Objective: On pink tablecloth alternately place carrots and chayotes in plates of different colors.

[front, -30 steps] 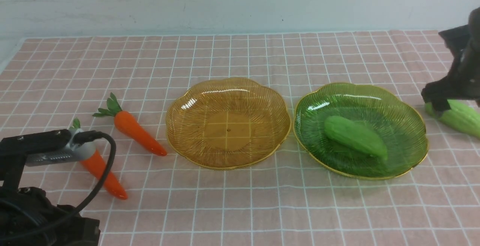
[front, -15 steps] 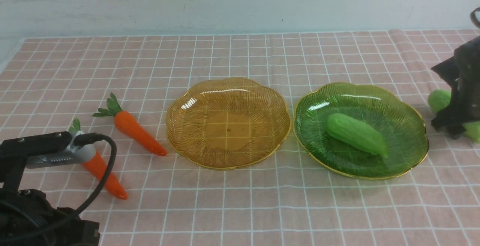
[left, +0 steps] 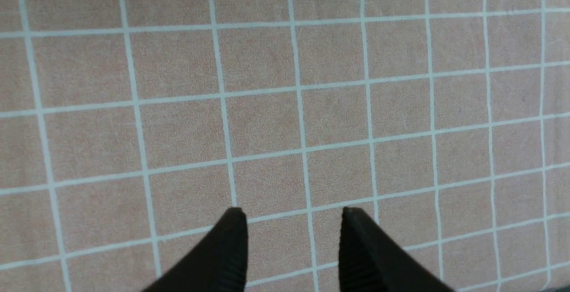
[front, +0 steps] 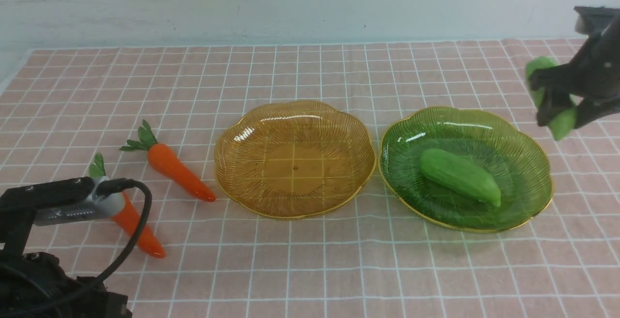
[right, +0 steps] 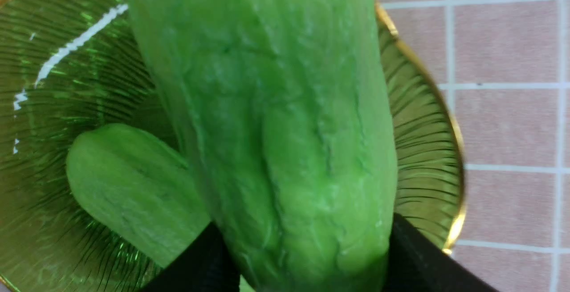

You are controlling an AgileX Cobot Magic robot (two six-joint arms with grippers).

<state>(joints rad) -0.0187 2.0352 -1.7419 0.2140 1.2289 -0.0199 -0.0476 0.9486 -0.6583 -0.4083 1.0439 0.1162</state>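
On the pink tablecloth [front: 310,75] the amber plate [front: 294,163] stands empty. One chayote [front: 460,176] lies in the green plate [front: 513,163]. My right gripper [front: 550,100] is shut on a second chayote [front: 563,123] and holds it in the air beyond the green plate's right rim. In the right wrist view that chayote [right: 285,149] fills the jaws, above the plate's rim [right: 454,185]. Two carrots [front: 177,170] [front: 138,228] lie left of the amber plate, the nearer one partly behind my left arm. My left gripper [left: 294,215] is open over bare cloth.
My left arm's wrist camera and cable [front: 63,199] stand low at the front left, over the nearer carrot's top. A pale wall runs behind the cloth's far edge. The cloth's left edge shows at the far left.
The right gripper closed on the chayote lying right of the green plate and raised it off the cloth, up and slightly left. The left arm barely moved.
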